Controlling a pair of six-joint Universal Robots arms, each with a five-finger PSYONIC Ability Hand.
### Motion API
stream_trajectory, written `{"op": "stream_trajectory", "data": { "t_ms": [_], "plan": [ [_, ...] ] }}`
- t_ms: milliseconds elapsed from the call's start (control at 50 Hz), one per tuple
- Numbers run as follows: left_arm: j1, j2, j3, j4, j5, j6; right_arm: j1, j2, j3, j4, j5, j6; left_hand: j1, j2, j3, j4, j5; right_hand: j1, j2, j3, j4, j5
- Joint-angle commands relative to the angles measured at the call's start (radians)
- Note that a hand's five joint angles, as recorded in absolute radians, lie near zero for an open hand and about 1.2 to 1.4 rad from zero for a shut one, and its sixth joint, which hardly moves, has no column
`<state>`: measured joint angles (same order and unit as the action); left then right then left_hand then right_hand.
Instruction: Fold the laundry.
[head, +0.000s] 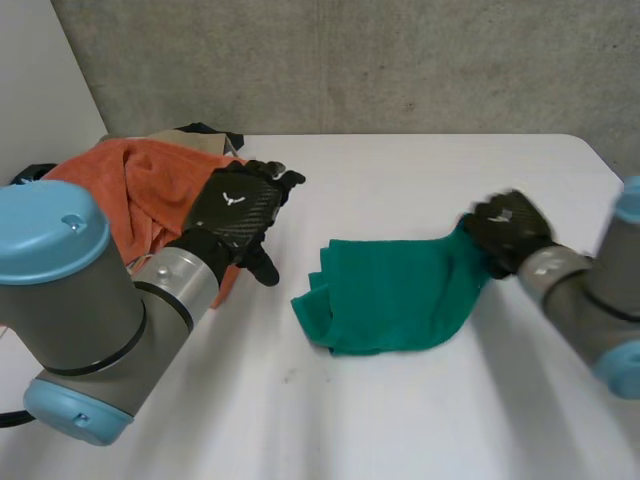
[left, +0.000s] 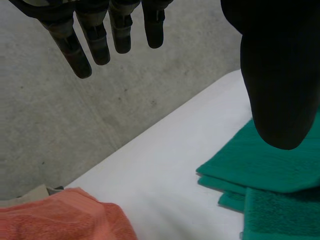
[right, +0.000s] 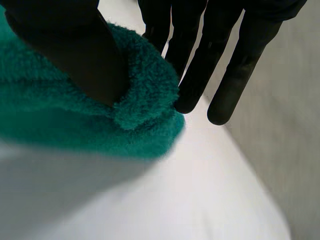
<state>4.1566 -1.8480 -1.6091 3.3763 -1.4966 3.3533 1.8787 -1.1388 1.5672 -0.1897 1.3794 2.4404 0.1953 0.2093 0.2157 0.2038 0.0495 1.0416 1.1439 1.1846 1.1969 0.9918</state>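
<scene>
you'll find no words, numbers or labels you can read here. the only sign is a small white emblem (head: 232, 198), shaped like a pair of spread wings, on the back of each hand (head: 243, 218); no letters can be made out in it.

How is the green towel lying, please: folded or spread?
Folded: the green towel shows stacked edge layers; the right hand pinches a corner.

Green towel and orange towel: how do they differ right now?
The green towel lies flat, partly folded; the orange towel is bunched in a heap at the edge of the white table. The right hand pinches the green towel's corner; the orange towel is unheld, beside the open left hand. Both are terry cloth.
</scene>
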Motion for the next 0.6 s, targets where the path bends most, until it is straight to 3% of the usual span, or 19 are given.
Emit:
{"op": "stream_trajectory", "data": {
  "t_ms": [20,100,120,180,200,300,400,440,540,600],
  "plan": [
    [0.031,0.013,0.0,0.0,-0.001,-0.002,0.299,0.051,-0.041,-0.031,-0.127,-0.099,-0.021,-0.035,-0.041,-0.029,-0.049,0.355,0.252,0.212,0.199,0.23],
    [0.034,0.01,0.0,0.0,-0.001,-0.002,0.381,0.144,-0.033,-0.028,-0.145,-0.098,-0.021,-0.035,-0.041,-0.029,-0.049,0.355,0.252,0.212,0.199,0.23],
    [0.036,0.009,0.003,0.0,0.001,-0.002,0.385,0.152,-0.033,-0.028,-0.14,-0.096,-0.021,-0.035,-0.041,-0.029,-0.049,0.254,0.152,0.111,0.099,0.129],
    [0.036,0.001,0.018,-0.001,-0.001,-0.002,0.381,0.146,-0.033,-0.028,-0.103,-0.074,-0.021,-0.035,-0.041,-0.029,-0.049,-0.814,-0.917,-0.957,-0.97,-0.939],
    [0.033,-0.007,0.032,0.0,-0.001,-0.002,0.379,0.142,-0.035,-0.03,-0.092,-0.061,-0.02,-0.034,-0.04,-0.029,-0.049,-0.867,-0.969,-1.01,-1.022,-0.992],
    [0.008,-0.071,0.139,-0.006,-0.008,-0.018,0.343,0.044,-0.033,-0.019,-0.072,0.101,0.0,-0.013,-0.02,-0.008,-0.028,-0.867,-0.969,-1.01,-1.022,-0.992],
    [-0.027,-0.138,0.268,-0.021,-0.014,-0.093,0.186,-0.111,0.001,-0.014,-0.1,0.489,0.041,0.028,0.021,0.033,0.013,-0.867,-0.969,-1.01,-1.022,-0.992],
    [-0.052,-0.184,0.33,-0.044,-0.013,-0.123,0.151,-0.136,-0.001,0.002,-0.109,0.577,0.045,0.031,0.024,0.036,0.016,-0.867,-0.969,-1.01,-1.022,-0.992],
    [-0.117,-0.295,0.455,-0.113,-0.031,-0.149,0.062,-0.118,-0.032,0.117,-0.129,0.64,0.045,0.031,0.024,0.036,0.016,-0.867,-0.969,-1.01,-1.022,-0.992],
    [-0.162,-0.368,0.512,-0.156,-0.1,-0.149,0.049,-0.038,-0.09,0.176,-0.134,0.62,0.042,0.028,0.021,0.033,0.013,-0.867,-0.969,-1.01,-1.022,-0.992]
  ]
}}
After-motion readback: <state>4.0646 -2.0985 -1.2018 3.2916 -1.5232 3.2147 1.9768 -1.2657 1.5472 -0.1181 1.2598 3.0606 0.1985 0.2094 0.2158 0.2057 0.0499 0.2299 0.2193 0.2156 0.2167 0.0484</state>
